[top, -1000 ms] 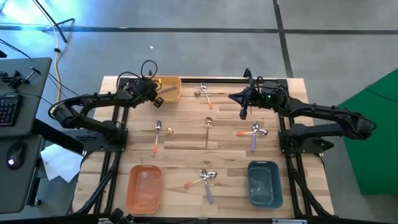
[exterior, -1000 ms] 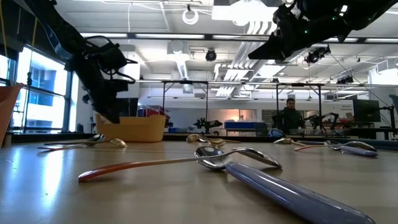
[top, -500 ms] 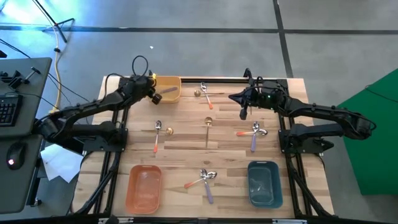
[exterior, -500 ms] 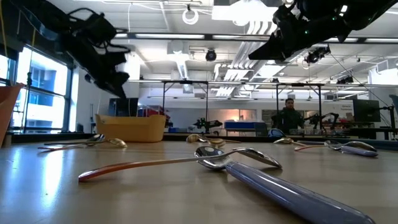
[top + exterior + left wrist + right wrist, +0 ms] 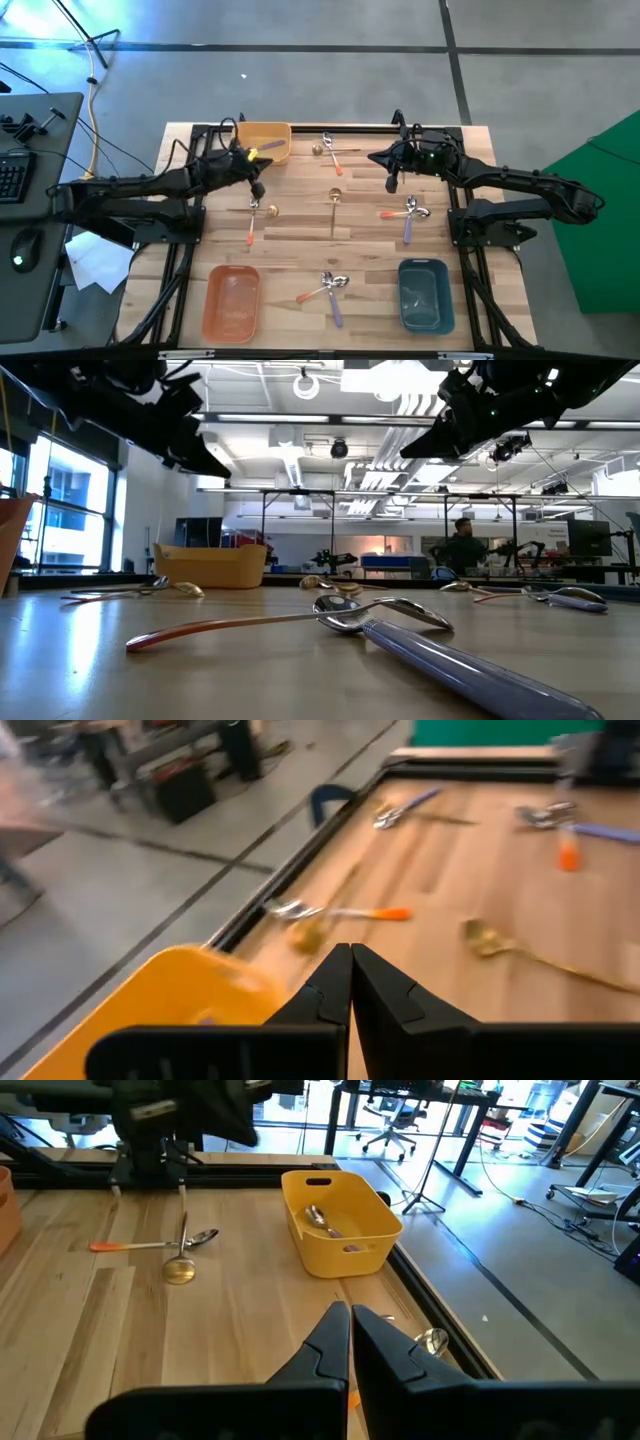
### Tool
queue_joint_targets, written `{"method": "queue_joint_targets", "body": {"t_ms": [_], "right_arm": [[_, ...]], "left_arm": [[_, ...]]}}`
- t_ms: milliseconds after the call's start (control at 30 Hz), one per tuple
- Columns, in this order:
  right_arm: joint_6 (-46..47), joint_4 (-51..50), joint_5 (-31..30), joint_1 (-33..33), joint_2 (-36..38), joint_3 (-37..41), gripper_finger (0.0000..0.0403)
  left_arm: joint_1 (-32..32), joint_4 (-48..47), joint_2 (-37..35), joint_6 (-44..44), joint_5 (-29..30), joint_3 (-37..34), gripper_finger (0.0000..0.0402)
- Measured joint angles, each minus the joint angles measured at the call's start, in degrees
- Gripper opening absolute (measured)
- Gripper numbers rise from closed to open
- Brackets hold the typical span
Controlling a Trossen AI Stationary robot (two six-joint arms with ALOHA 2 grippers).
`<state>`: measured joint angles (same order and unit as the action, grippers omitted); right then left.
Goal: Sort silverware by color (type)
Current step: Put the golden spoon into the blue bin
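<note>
Spoons lie scattered on the wooden table: an orange-handled one with a gold one (image 5: 252, 213), a gold one (image 5: 334, 203), a pair by the far edge (image 5: 328, 148), an orange and a lavender one (image 5: 408, 212), and a pair at the near side (image 5: 330, 288). Another spoon (image 5: 318, 1217) lies in the yellow bin (image 5: 266, 140). My left gripper (image 5: 260, 172) hangs shut and empty just near of that bin, high above the table (image 5: 205, 460). My right gripper (image 5: 374, 157) waits shut and empty above the table's far right (image 5: 420, 445).
An orange bin (image 5: 232, 303) stands at the near left and a blue bin (image 5: 424, 293) at the near right. A black rail (image 5: 380, 128) runs along the table's far edge. A person (image 5: 462, 545) is in the room beyond the table.
My left gripper has risen from beside the yellow bin and gone a little toward the table's near and right side. It has tipped from pointing steeply down to almost level. My right arm has kept still.
</note>
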<state>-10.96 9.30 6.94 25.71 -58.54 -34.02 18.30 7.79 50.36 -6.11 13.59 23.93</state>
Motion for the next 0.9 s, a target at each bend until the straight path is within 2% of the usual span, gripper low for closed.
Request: {"method": "queue_joint_targets", "body": {"t_ms": [267, 467, 900], "right_arm": [[0.0, 0.0, 0.0, 0.0, 0.0, 0.0, 0.0], [0.8, -0.3, 0.0, 0.0, 0.0, 0.0, 0.0], [4.7, -3.9, 1.2, 0.0, 0.0, 0.0, 0.0]], "left_arm": [[-10.6, 0.0, 2.7, 0.0, -1.0, 0.0, 0.0001], [-16.2, 2.4, 6.1, 0.4, -1.0, 0.0, 0.0001], [-18.0, -3.8, 9.6, 7.4, -3.4, 3.8, 0.0001]]}}
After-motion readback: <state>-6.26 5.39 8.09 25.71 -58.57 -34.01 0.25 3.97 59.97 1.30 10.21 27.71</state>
